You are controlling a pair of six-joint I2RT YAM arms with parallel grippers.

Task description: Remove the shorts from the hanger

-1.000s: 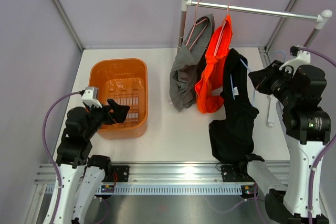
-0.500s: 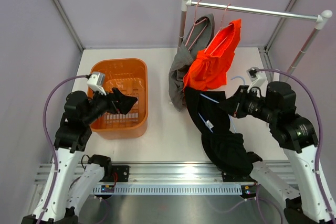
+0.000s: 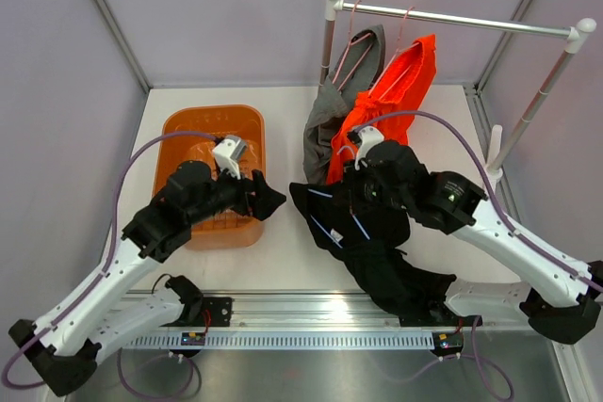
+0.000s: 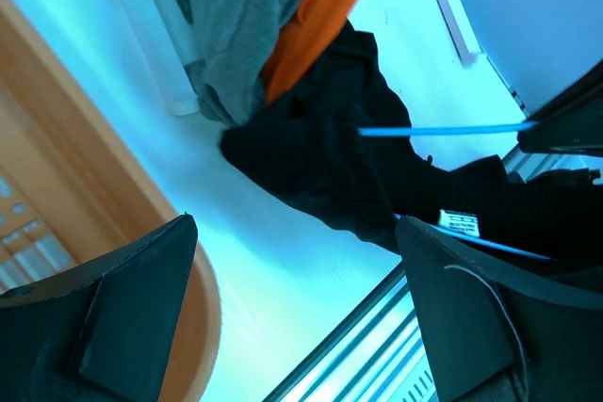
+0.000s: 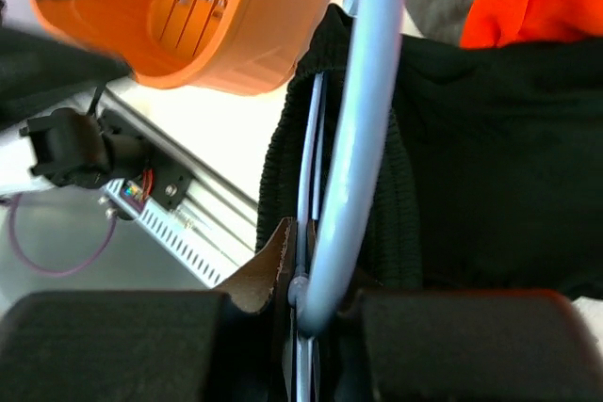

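**Top:** left gripper [image 3: 262, 197] jaws spread wide, nothing in them. It hovers just right of the basket [image 3: 177, 125], between the basket and the black shorts [image 3: 396, 275]. Right arm [image 3: 452, 197] reaches left across the table [image 3: 292, 138]. Its tip is buried in black fabric, so the grip can't be read from here. The black shorts are off the rail [image 3: 471, 21] and held well up over the table, with strips of the blue hanger [image 3: 325, 231] showing across them. Their lower part lies on the table at the near edge. Grey shorts [image 3: 325, 120] and orange shorts [image 3: 396, 82] hang at the rail's left end, touching each other. The orange pair's lower edge meets the black pair.

**Left wrist:** both fingers [image 4: 132, 317] far apart, only bare table in the gap. Ahead, the black shorts are held up over the table with a blue hanger bar across them. Grey sits behind to the left, orange just beside it. The basket rim is at the left edge.

**Right wrist:** right gripper [image 5: 301, 327] pinched tight on the blue hanger, whose bar runs straight up out of the closed jaws. The black shorts are draped over the hanger on both sides of the bar, so they are not off it yet. Orange shorts are at top right with a bit of grey next to them. The basket is at top left, well apart from the fabric.
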